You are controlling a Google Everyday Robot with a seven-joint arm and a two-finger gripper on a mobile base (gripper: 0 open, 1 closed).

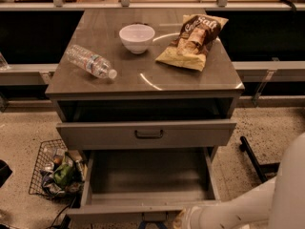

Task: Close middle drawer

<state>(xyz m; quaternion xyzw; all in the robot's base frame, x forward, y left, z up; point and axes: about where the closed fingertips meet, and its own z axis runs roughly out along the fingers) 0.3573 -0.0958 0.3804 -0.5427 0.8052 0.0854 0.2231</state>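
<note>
middle drawer [147, 178]: pulled far out below the bench [143, 80], front running left-right. your end effector [183, 220]: low at its front lip, right of centre; cabinet lies straight beyond. grip: cannot tell.

The glossy grey-brown table [157, 78] carries three things. A white bowl [137, 37] stands upright toward its back. Left of the bowl, nearer the front edge, a clear water bottle [90, 62] lies on its side. Right of the bowl a brown chip bag [193, 42] lies flat. The pincer [183, 219] is far in front of the bowl, at the view's bottom edge
</note>
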